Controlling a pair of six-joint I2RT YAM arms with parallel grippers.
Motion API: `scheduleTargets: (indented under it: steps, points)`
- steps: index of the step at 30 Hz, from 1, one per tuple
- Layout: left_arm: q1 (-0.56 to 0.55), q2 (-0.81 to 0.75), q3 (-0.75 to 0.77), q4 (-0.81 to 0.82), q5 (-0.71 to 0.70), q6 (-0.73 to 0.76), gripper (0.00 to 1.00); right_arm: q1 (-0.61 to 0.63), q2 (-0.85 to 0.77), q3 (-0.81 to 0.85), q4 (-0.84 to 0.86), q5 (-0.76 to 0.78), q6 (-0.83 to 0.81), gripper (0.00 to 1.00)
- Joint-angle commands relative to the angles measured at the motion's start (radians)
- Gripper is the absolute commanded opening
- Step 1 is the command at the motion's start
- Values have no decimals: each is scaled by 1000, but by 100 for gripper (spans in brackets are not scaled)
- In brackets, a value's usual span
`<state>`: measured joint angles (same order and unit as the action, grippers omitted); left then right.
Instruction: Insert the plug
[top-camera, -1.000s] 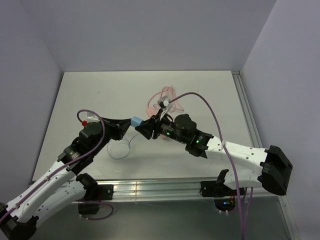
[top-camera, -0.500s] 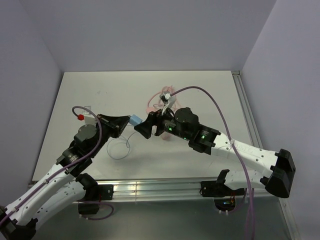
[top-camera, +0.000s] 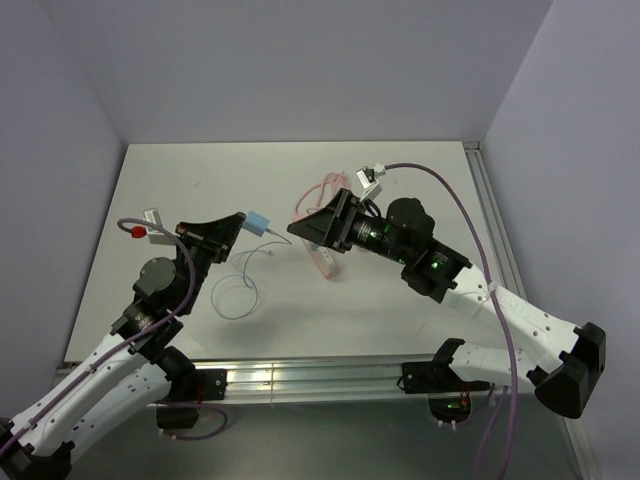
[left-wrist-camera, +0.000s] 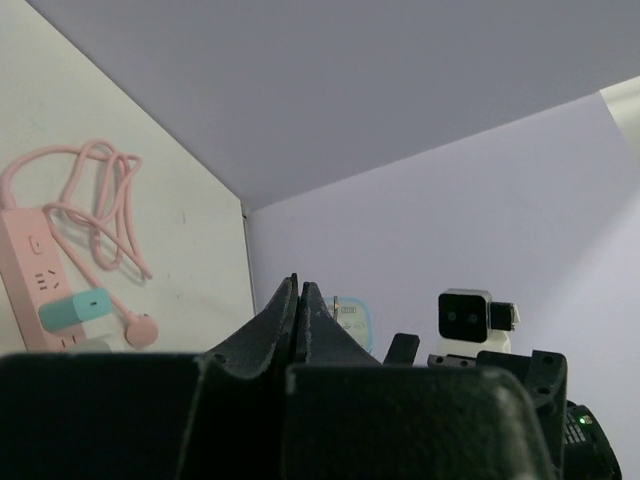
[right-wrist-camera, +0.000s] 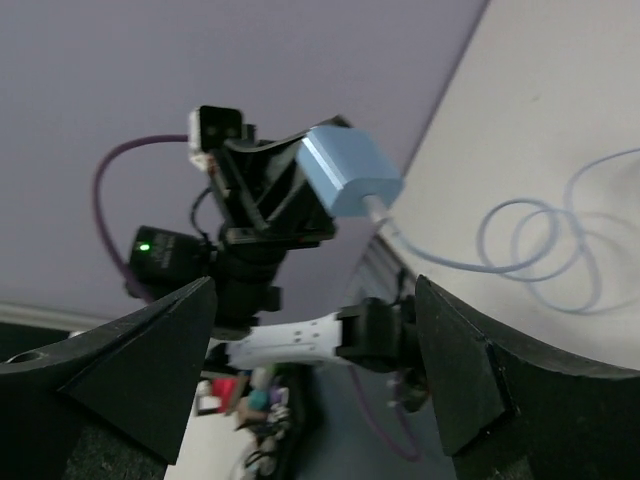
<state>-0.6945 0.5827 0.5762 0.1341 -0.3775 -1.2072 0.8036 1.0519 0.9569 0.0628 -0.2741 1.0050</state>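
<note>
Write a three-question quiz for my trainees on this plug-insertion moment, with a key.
1. True or false: the right gripper is shut on the plug.
2. Where is the pink power strip? A. Lying on the table, unheld. B. Standing upright against the wall. C. Hanging off the table's edge.
3. Fill in: the plug's thin wire trails down in loops onto the ___.

Key:
1. False. It is open; the left gripper holds the plug.
2. A
3. table
</note>
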Motion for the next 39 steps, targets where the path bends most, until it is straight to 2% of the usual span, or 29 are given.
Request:
scheduleTargets:
  steps: [1, 5, 13, 16, 24, 29, 39]
  points:
    - [0, 31, 33, 88, -55, 34, 0, -9, 51, -9, 176, -132, 210, 86]
    - [-3, 43, 21, 137, -57, 19, 0, 22, 80, -46, 354, -120, 335, 85]
    - [-22, 68, 77, -6, -175, -43, 0, 92, 108, -118, 453, 122, 458, 77]
    - [-31, 83, 103, -57, -221, -54, 0, 98, 146, -121, 532, 145, 518, 76]
    - [-51, 60, 85, -47, -265, -78, 0, 147, 284, -80, 581, 213, 661, 73]
    - [-56, 37, 68, -25, -267, -61, 0, 167, 327, -67, 632, 256, 685, 73]
    - [-57, 28, 67, -22, -219, -14, 0, 184, 350, -4, 601, 319, 635, 79]
